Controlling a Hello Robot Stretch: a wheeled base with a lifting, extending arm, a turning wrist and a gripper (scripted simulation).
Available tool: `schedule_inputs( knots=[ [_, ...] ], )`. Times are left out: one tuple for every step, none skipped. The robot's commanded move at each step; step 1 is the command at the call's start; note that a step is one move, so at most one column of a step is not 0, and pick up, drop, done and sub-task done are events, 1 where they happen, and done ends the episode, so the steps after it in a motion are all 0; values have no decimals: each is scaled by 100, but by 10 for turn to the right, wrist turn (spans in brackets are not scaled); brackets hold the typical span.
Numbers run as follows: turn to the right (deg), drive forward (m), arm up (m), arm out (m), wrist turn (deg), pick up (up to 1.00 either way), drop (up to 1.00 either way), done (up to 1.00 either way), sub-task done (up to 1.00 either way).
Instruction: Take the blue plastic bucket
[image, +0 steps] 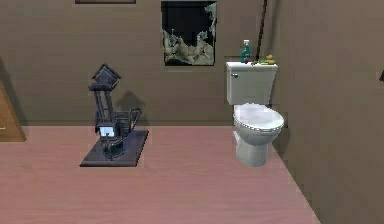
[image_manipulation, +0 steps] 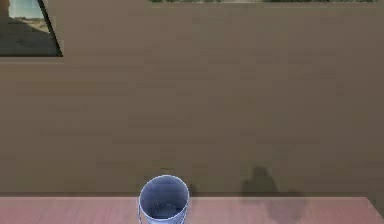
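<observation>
bucket (image_manipulation: 164, 199) stands upright on the pink floor (image_manipulation: 60, 210), bottom middle of the arm side view, near the brown wall (image_manipulation: 200, 110); blue-grey, top open. forward view: white toilet (image: 255, 125) at right, bottle (image: 246, 50) on its tank (image: 250, 82), dark picture (image: 189, 33) above-left, dark machine (image: 108, 105) on a mat (image: 115, 152). gripper state: cannot tell.
</observation>
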Motion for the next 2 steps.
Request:
schedule_inputs(
  knots=[
    [0, 0, 24, 0, 0, 0, 0, 0, 0],
    [0, 0, 0, 32, 0, 0, 0, 0, 0]
  ],
)
